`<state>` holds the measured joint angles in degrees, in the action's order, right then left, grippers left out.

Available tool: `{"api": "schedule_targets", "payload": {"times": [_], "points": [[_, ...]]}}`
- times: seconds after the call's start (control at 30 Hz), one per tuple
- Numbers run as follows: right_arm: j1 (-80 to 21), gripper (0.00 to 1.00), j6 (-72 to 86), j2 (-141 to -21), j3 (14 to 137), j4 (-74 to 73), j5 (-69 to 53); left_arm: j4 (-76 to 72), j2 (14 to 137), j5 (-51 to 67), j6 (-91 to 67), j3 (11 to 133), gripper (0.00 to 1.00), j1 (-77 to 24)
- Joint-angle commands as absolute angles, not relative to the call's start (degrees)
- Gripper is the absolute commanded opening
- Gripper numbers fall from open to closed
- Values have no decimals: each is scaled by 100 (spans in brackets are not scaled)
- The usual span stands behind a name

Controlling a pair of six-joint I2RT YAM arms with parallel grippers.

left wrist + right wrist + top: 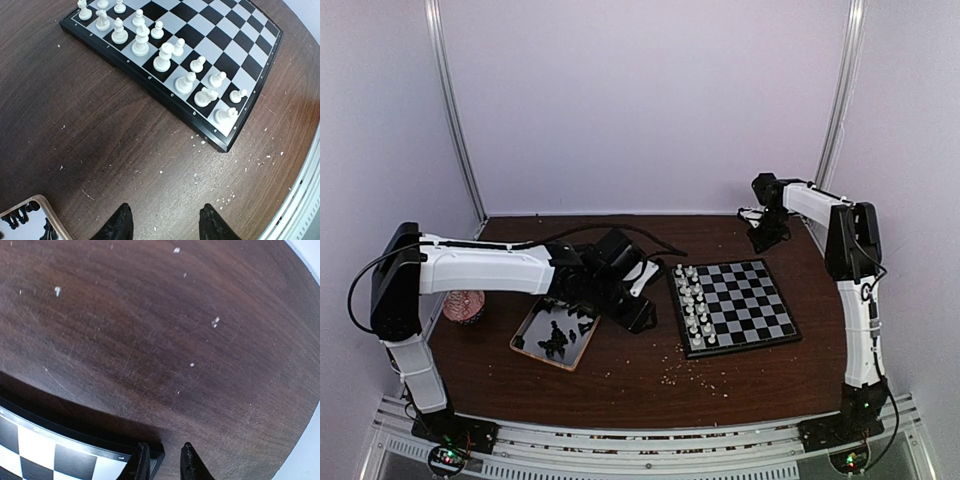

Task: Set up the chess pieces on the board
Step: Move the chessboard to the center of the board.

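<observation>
The board (760,300) lies right of centre, with white chess pieces (695,305) in two files along its left side. They show close up on the board (220,45) as two rows of white pieces (165,57). Black pieces (558,335) lie in a wooden-rimmed tray (525,335). My left gripper (166,221) hangs open over bare table between tray and board, empty. My right gripper (165,462) hovers at the board's far right corner (152,456), jaws narrowly apart, the left finger (142,465) over that corner, nothing held.
Pale crumbs (700,375) dot the table in front of the board. A pink round object (465,305) sits at the far left beside the left arm. A black cable (620,232) runs across the back. The tray's corner (47,207) shows beside the left fingers.
</observation>
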<state>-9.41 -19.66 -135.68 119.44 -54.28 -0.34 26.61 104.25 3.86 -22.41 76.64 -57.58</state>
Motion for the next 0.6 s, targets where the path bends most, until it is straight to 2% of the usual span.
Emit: {"api": "schedule_targets", "payload": {"times": [0.0, 0.27, 0.43, 0.57], "points": [[-984, 22, -2385, -13562, 11927, -5688, 227, 2321, 10442, 420, -2138, 7586, 46, -5837], [-1040, 18, -2608, -13441, 11719, -6032, 160, 2210, 10394, 380, -2129, 7459, 46, -5862], [-1088, 26, -2335, -13424, 11734, -5684, 540, 2151, 10332, 362, -2127, 7405, 46, -5862], [-1314, 29, -2543, -13627, 11802, -5532, 1147, 2153, 10263, 336, -2143, 7317, 46, -5879]]}}
